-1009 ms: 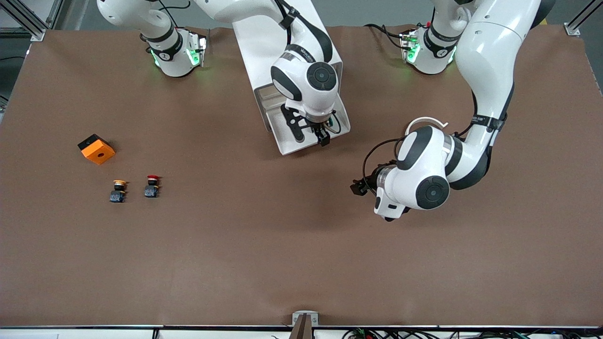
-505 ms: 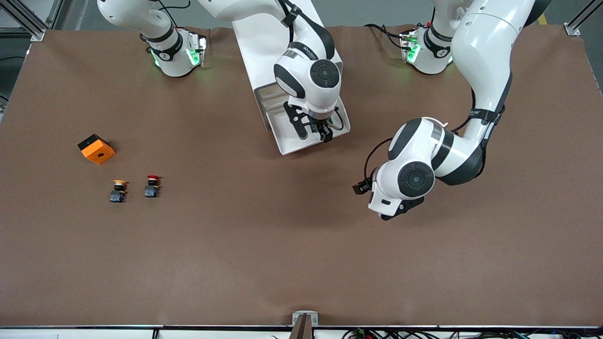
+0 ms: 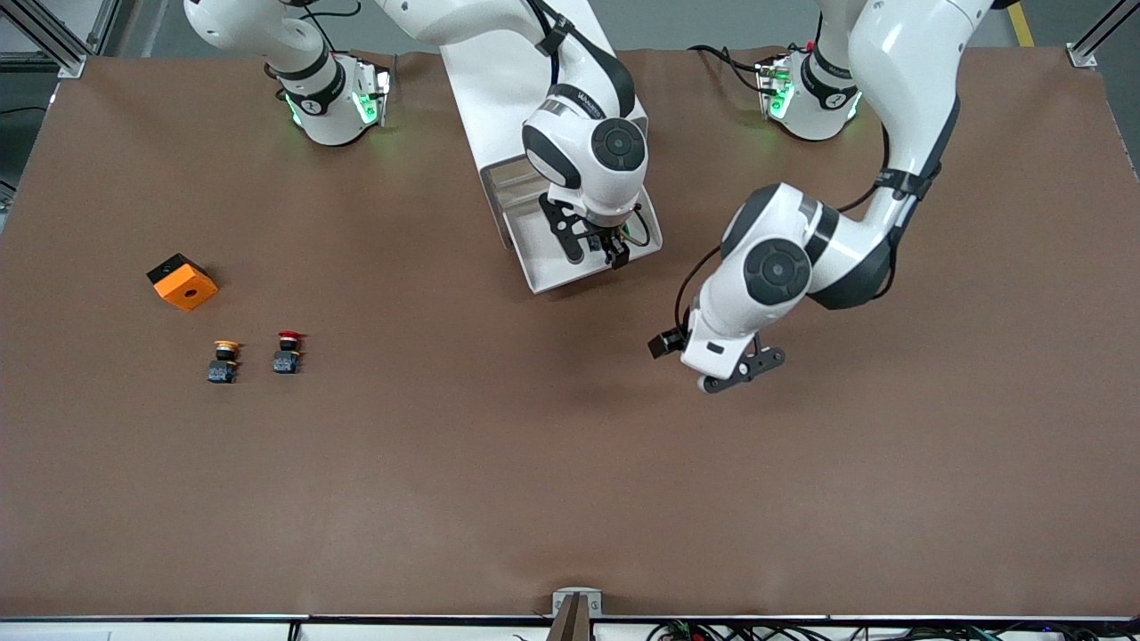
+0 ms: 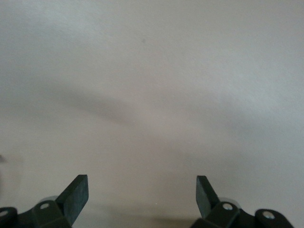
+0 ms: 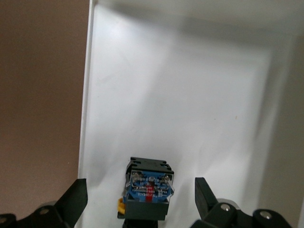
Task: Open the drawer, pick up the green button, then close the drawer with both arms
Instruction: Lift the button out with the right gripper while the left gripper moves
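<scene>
The drawer [image 3: 545, 274] stands pulled out of the white cabinet [image 3: 508, 80], near the middle of the table's robot edge. My right gripper [image 3: 594, 248] hangs open inside it. In the right wrist view the button [image 5: 148, 190] lies on the drawer's white floor [image 5: 190, 95], its blue-black body between the open fingertips [image 5: 76, 197] and untouched; its cap is hidden. In the front view the right hand covers the button. My left gripper [image 3: 739, 369] is open and empty over bare table, beside the drawer toward the left arm's end. Its wrist view shows open fingertips [image 4: 78, 192] and plain surface.
An orange block [image 3: 183, 281] lies toward the right arm's end of the table. A yellow-capped button [image 3: 223, 361] and a red-capped button [image 3: 287, 352] stand nearer the front camera than the block. The brown mat [image 3: 534, 481] covers the table.
The left arm's wrist has swung round and shifted slightly toward the drawer, its gripper staying open. The right gripper has shifted slightly within the drawer, still open.
</scene>
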Tool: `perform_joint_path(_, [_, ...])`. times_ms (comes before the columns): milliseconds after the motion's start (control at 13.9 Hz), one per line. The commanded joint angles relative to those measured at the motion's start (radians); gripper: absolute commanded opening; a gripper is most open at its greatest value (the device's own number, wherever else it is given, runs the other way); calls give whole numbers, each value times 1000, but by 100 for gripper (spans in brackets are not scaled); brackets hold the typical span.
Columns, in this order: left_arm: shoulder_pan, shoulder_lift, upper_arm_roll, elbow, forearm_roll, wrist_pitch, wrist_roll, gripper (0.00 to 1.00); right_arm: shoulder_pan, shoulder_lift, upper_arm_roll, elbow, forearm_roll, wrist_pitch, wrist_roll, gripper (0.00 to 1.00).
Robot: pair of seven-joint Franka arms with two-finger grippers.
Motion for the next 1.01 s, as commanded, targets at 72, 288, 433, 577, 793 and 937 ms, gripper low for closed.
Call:
perform_joint_path(72, [7,-66,-56,-94,67,77,5,100,12,16,-5,15,26,-6,-30,50])
perform_joint_path(288, [10,-35,-60,-96,67,78,8,100,12,13,-7,18,78,-6,-84,0])
perform_joint_path(433, [18,-12,-60,-96,67,78,25,100,12,10,-7,19,78,-7,-84,0])
perform_joint_path(577, [21,17,-60,-90,67,78,37,100,4,4,-7,25,75,-12,-93,0])
perform_joint_path(793, [21,25,-59,-88,67,81,37,100,-2,-12,-10,68,67,-15,-147,0])
perform_joint_path(937, [19,23,-59,-88,66,81,37,100,-12,-15,-16,105,61,-15,-170,0])
